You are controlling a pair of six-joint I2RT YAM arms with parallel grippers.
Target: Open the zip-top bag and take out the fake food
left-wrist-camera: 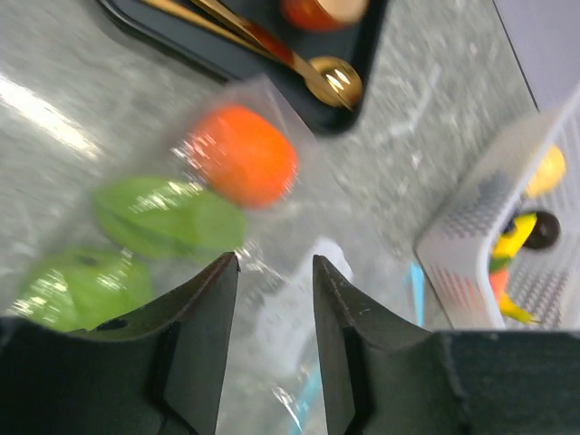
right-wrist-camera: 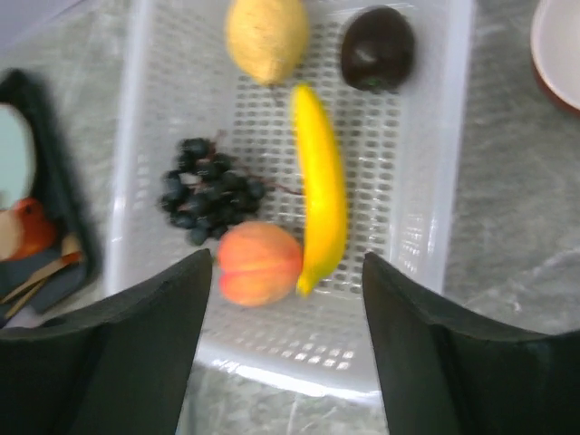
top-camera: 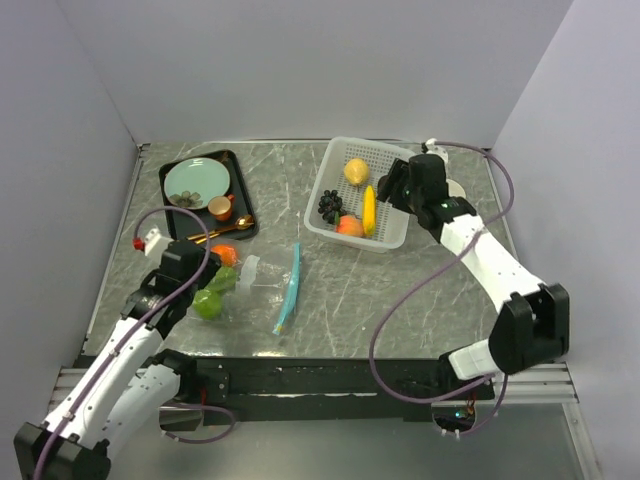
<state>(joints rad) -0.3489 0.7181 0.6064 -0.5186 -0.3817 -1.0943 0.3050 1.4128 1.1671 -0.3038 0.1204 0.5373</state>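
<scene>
Top view findings: zip-top bag (top-camera: 248, 272) lies flat on the grey table (top-camera: 400, 290) at near left, with its teal zipper strip (top-camera: 288, 290) along the right edge. An orange (top-camera: 226, 255), a green lime (top-camera: 208, 305) and a second green piece (top-camera: 222, 280) sit at the bag's left end, apparently under its clear film. The left arm (top-camera: 130, 340) reaches to that end. At far left a black tray (top-camera: 240, 190) carries a teal plate (top-camera: 196, 183), an orange cup (top-camera: 220, 207) and a gold spoon (top-camera: 225, 232). At far right a white basket (top-camera: 390, 235) holds a lemon (top-camera: 356, 171), a banana (top-camera: 368, 210), grapes (top-camera: 330, 205) and a peach (top-camera: 349, 226). The right arm (top-camera: 480, 250) hangs over its right side

Left wrist view: left gripper (left-wrist-camera: 270, 272) is poised just above the bag, jaws parted with a clear gap and clamping nothing. Crinkled film shows between them. The orange and both green pieces lie just to their left

Right wrist view: right gripper (right-wrist-camera: 288, 267) hovers over the basket with jaws spread wide and nothing between them. A dark brown ball (right-wrist-camera: 378, 60) rests beside the lemon at the far end. The banana lies lengthwise, touching the peach at its near tip, with the grapes to its left
</scene>
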